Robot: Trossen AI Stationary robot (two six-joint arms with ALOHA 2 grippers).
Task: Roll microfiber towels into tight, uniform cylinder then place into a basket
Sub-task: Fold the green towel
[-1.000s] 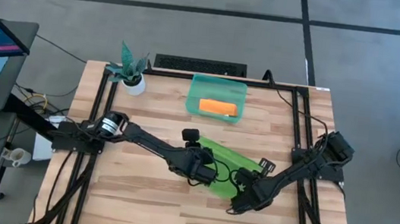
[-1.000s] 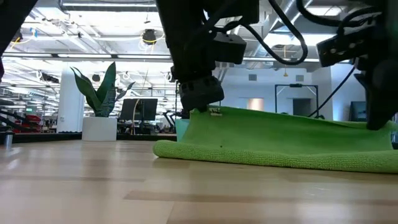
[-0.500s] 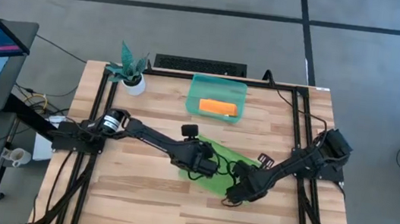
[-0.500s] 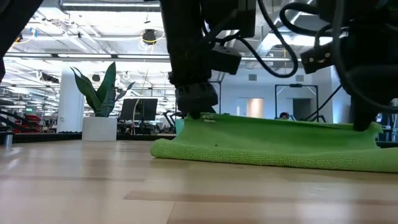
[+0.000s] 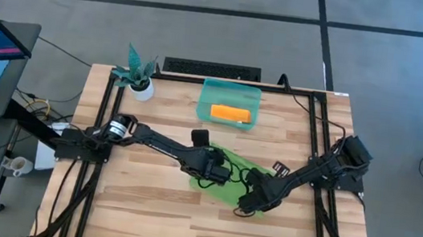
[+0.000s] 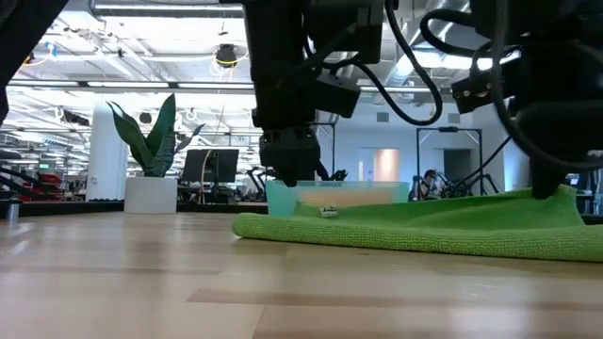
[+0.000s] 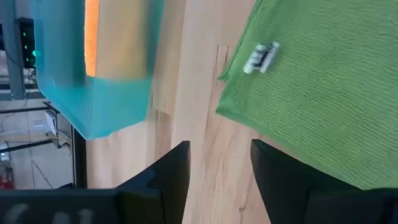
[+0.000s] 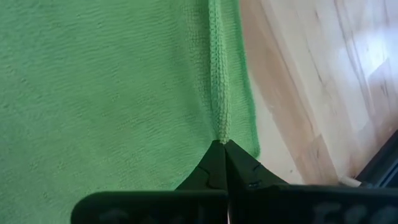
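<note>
Green towel [image 5: 239,173] flat at table centre, largely hidden under both arms in the high view. Left gripper [image 7: 219,163] just off the towel's edge toward 11 o'clock, fingers [image 7: 171,171] parted with bare wood between them, holding nothing. Right gripper [image 8: 224,144] at the towel's 3 o'clock corner, pinched tight on its stitched hem; that corner raised in the low view. Basket [image 5: 206,106] at 12 o'clock of the towel, orange towel [image 5: 231,114] inside, probably rolled. Plant [image 5: 138,72] near the table's 10 o'clock corner.
</note>
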